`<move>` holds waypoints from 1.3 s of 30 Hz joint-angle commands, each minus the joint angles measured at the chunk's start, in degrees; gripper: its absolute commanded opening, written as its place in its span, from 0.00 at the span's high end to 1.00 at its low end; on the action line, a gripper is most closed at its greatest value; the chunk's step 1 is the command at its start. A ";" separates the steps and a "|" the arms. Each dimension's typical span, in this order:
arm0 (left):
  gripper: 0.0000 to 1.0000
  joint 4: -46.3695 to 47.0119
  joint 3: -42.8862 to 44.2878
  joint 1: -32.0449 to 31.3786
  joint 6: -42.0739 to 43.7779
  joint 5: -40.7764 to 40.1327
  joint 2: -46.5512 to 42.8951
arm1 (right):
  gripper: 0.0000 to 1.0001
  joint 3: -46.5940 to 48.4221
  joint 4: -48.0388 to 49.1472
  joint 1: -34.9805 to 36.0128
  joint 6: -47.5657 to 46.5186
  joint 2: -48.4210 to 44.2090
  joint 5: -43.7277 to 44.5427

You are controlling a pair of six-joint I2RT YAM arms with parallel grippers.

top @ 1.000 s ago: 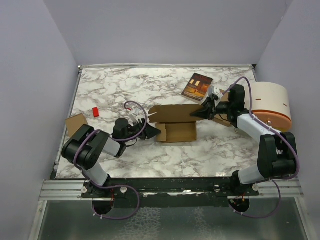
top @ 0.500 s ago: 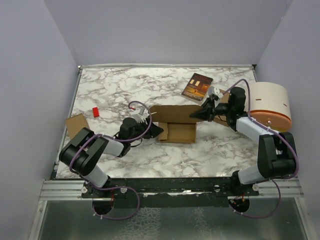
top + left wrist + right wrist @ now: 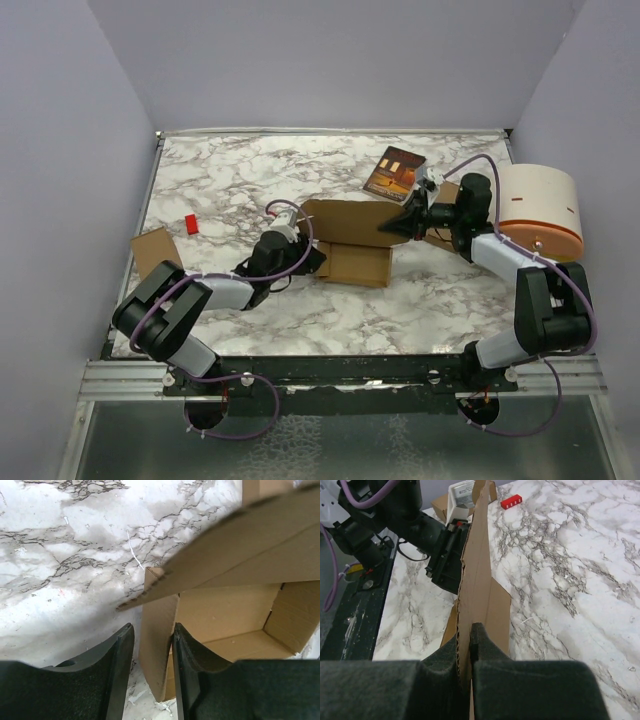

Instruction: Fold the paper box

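Top external view: tan-brown die-cut cardboard paper box (image 3: pixel 362 266), tray formed, lid unclosed; right gripper (image 3: pixel 388 229) clamps lid; left gripper (image 3: pixel 314 263) jaws apart astride side wall

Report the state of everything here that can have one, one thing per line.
paper box, partly folded: tray open, long flap raised on edge.
right gripper, shut on the paper box's flap.
left gripper, open, astride the box's side wall.
booklet, closed, lying flat.
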 commanded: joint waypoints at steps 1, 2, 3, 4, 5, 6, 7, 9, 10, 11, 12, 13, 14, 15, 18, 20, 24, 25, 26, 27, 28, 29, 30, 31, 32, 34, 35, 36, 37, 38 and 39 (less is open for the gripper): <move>0.65 -8.30 2.39 -1.42 3.42 -6.77 -1.37 | 0.99 -0.12 2.74 0.59 5.22 0.64 2.45; 0.67 -9.28 2.81 -1.70 3.87 -7.84 -1.54 | 0.99 -0.21 2.91 0.68 5.61 0.55 2.78; 0.69 -10.21 3.22 -2.04 4.27 -8.60 -1.71 | 0.99 -0.33 3.03 0.81 5.93 0.48 3.13; 0.70 -11.49 3.66 -2.30 4.88 -9.42 -1.76 | 0.99 -0.34 3.06 1.00 6.13 0.39 3.36; 0.70 -12.80 4.28 -2.65 5.43 -10.42 -1.73 | 0.99 -0.32 3.11 1.16 6.26 0.29 3.55; 0.70 -14.10 4.91 -3.00 5.90 -11.30 -1.58 | 0.99 -0.46 3.11 1.47 6.36 0.24 3.87; 0.70 -15.25 5.54 -3.27 6.30 -12.06 -1.32 | 0.99 -0.45 3.19 1.70 6.57 0.15 4.21; 0.69 -17.02 6.50 -3.63 6.93 -13.18 -0.89 | 0.99 -0.67 3.34 2.13 6.98 -0.04 5.11; 0.68 -17.67 6.81 -3.81 7.27 -13.67 -0.66 | 0.99 -0.79 3.47 2.32 7.20 0.01 5.61; 0.67 -18.21 7.13 -3.92 7.48 -14.08 -0.60 | 0.99 -0.89 3.56 2.50 7.48 0.02 6.09; 0.67 -18.62 7.35 -4.01 7.70 -14.35 -0.51 | 0.99 -0.91 3.58 2.65 7.64 -0.01 6.50; 0.67 -18.97 7.52 -4.08 7.91 -14.66 -0.37 | 0.99 -0.96 3.66 2.77 7.81 0.06 6.91; 0.67 -19.40 7.73 -4.13 8.10 -15.03 -0.34 | 0.99 -1.01 3.67 2.87 7.95 0.06 7.28; 0.67 -19.72 7.89 -4.21 8.28 -15.46 -0.30 | 0.99 -1.03 3.75 2.96 8.07 0.17 7.56; 0.73 -21.04 8.33 -4.40 9.24 -16.81 -0.31 | 0.99 -1.14 3.85 3.14 8.75 0.14 8.74; 0.83 -22.33 8.83 -4.49 10.08 -17.93 -0.32 | 0.99 -1.29 3.64 3.23 8.74 -0.01 9.86; 0.96 -26.03 10.25 -4.76 12.16 -20.89 -0.13 | 0.99 -1.42 3.08 3.25 8.42 -0.29 11.50; 0.97 -27.41 10.84 -4.96 12.75 -22.07 0.05 | 0.99 -1.48 2.97 3.32 8.31 -0.37 11.88; 0.97 -28.74 11.42 -5.21 13.28 -23.51 0.28 | 0.99 -1.50 2.75 3.32 8.22 -0.34 12.15; 0.97 -29.80 12.04 -5.47 13.84 -24.51 0.37 | 0.99 -1.52 2.64 3.45 8.08 -0.33 12.37; 0.97 -30.83 12.40 -5.70 14.30 -25.44 0.46 | 0.99 -1.46 2.56 3.49 8.04 -0.25 12.47; 0.97 -31.64 12.71 -5.92 14.74 -26.22 0.59 | 0.99 -1.39 2.43 3.58 7.92 -0.20 12.71; 0.96 -32.51 13.11 -6.03 15.09 -26.85 0.63 | 0.99 -1.39 2.13 3.66 7.77 -0.16 12.94; 0.94 -33.23 13.35 -6.13 15.50 -27.55 0.69 | 0.99 -1.32 1.94 3.75 7.44 -0.16 13.28; 0.91 -33.82 13.48 -6.23 15.79 -27.95 0.58 | 0.99 -1.28 1.66 3.84 7.25 -0.11 13.55; 0.85 -34.08 13.42 -6.24 16.14 -27.87 0.27 | 0.99 -1.31 1.53 3.93 7.09 0.01 13.64; 0.84 -34.05 13.52 -6.26 16.25 -27.70 0.30 | 0.99 -1.22 1.50 4.02 7.08 0.10 13.64; 0.84 -34.13 13.65 -6.29 16.46 -27.56 0.43 | 0.99 -1.19 1.48 4.07 7.01 0.17 13.64; 0.85 -34.25 13.72 -6.38 16.65 -27.61 0.65 | 0.99 -1.22 1.50 4.12 6.99 0.15 13.64; 0.87 -34.18 13.74 -6.47 16.94 -27.62 0.91 | 0.99 -1.22 1.48 4.19 6.88 0.19 13.71; 0.91 -34.09 13.87 -6.55 17.12 -27.65 1.29 | 0.99 -1.19 1.41 4.27 6.84 0.24 13.73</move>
